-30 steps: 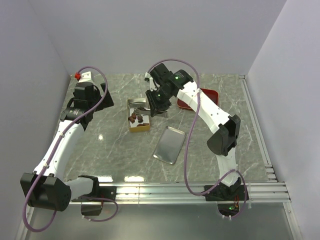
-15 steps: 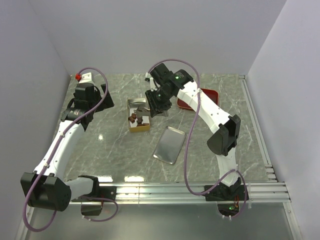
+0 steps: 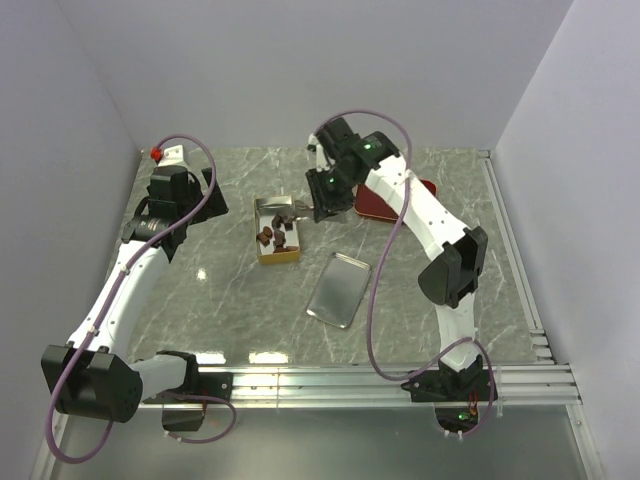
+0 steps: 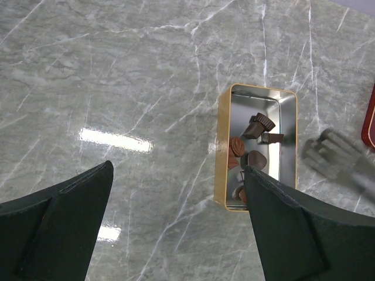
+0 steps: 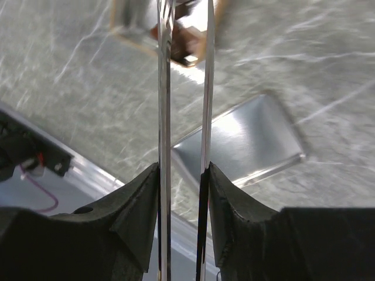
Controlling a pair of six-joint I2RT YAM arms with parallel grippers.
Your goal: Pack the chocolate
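Since the earlier frame the right arm has drawn back toward the upper right of the overhead view. Its right hand [image 3: 319,206], which stood over the tin's right edge, now sits just right of the tin. The left arm, the tin, the lid and the tray lie where they were.

From its own wrist camera the right hand [image 5: 183,175] is pinched on a pair of thin metal tongs [image 5: 164,88], with one dark finger [image 5: 137,205] pressed against each blade. The two blades run up the frame with a narrow gap between them. Their tips are blurred against the tin at the top edge, so whether they carry anything cannot be told. In the overhead view the tongs [image 3: 297,213] reach left over the tin's right rim.

The left hand [image 4: 177,170] is spread wide and holds nothing. It hangs above bare counter [image 4: 117,70], with its fingers [image 4: 64,211] dark in the lower corners of its view.

In the overhead view the gold tin [image 3: 280,257] stands left of centre with its silver inside showing. The chocolate [image 3: 270,237] lies in it as a few small brown lumps. The left wrist view shows the gold tin [image 4: 221,158] at centre right, with the chocolate [image 4: 253,157] gathered mostly in its middle and lower part.

A flat silver lid [image 3: 339,290] lies on the counter below and right of the tin, apart from it. A red tray [image 3: 370,207] sits at upper right, partly behind the right arm, and its contents cannot be made out.
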